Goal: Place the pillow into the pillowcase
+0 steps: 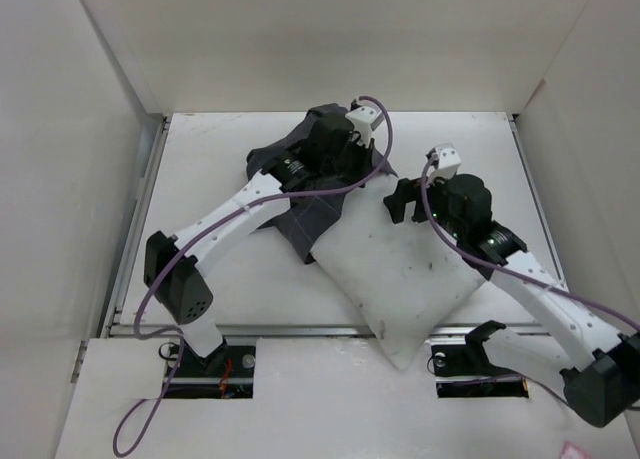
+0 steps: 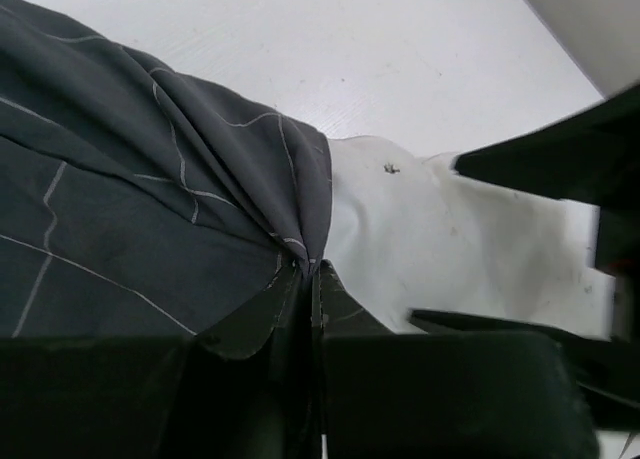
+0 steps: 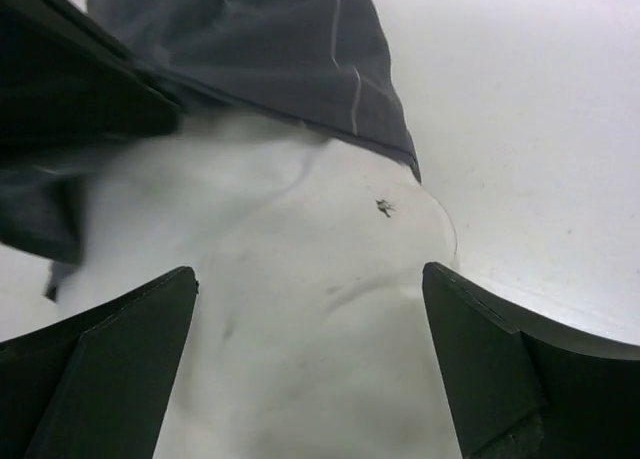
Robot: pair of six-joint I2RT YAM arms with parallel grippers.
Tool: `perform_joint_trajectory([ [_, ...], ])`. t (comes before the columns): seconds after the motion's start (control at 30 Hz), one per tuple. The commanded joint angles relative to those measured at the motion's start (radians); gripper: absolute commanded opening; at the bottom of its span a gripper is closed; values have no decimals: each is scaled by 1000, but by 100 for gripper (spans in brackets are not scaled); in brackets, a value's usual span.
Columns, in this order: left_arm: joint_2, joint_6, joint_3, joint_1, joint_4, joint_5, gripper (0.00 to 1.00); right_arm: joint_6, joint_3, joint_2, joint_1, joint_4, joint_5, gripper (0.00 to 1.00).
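The off-white pillow (image 1: 395,269) lies diagonally across the middle of the table, its near corner over the front edge. The dark grey pillowcase (image 1: 305,204) lies bunched at the pillow's far left end and covers that corner. My left gripper (image 1: 365,169) is shut on the pillowcase's edge (image 2: 300,241), pinching a fold next to the pillow (image 2: 430,239). My right gripper (image 1: 400,201) is open, its jaws wide apart over the pillow's far end (image 3: 310,309), close to the pillowcase's edge (image 3: 290,59).
White walls enclose the table (image 1: 230,149) on the left, back and right. The arm bases and purple cables (image 1: 150,299) sit at the near edge.
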Motion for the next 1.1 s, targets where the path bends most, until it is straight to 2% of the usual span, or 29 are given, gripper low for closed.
perform_joint_trajectory([
  [0.0, -138, 12, -33, -1, 32, -15, 0, -38, 54, 96, -19, 16, -80, 100],
  [0.07, -169, 12, -48, -1, 41, -41, 0, -61, 75, 154, -32, 39, -211, 100],
  [0.17, -184, 22, -76, -1, 51, -62, 0, -122, 134, 289, -32, 39, -278, 100],
  [0.2, -184, 22, -76, -1, 51, -62, 0, -141, 161, 325, -32, 30, -351, 98],
  [0.23, -184, 22, -76, -1, 51, -62, 0, -163, 183, 396, -32, 21, -405, 77],
  [0.27, -184, 22, -76, -1, 63, -72, 0, -205, 206, 431, -32, -2, -468, 61],
  [0.3, -175, 22, -76, -1, 63, -72, 0, -217, 226, 463, -32, -2, -582, 42],
  [0.33, -175, 22, -76, -1, 75, -72, 0, -217, 261, 489, -32, 7, -621, 1],
  [0.4, -126, 31, -30, 9, 75, -81, 0, -139, 272, 517, -32, 109, -622, 0],
  [0.47, -89, 31, 48, 9, 66, -81, 0, -124, 281, 457, -32, 182, -635, 0],
  [0.5, -51, 31, 77, 9, 52, -81, 0, -106, 281, 424, -32, 273, -620, 0],
  [0.57, -19, 31, 131, 9, 40, -81, 0, -66, 223, 344, -32, 393, -582, 0],
  [0.6, 9, 31, 186, 9, 40, -64, 0, -17, 198, 264, -32, 515, -568, 0],
  [0.73, 55, -3, 331, 9, 31, 5, 0, 86, 119, 144, -32, 711, -568, 0],
  [0.87, 52, -12, 391, -23, 31, 68, 0, 115, 109, 178, -32, 749, -534, 0],
  [1.07, -32, 29, 333, -120, 41, 134, 0, 177, 46, 267, -23, 959, -340, 0],
])
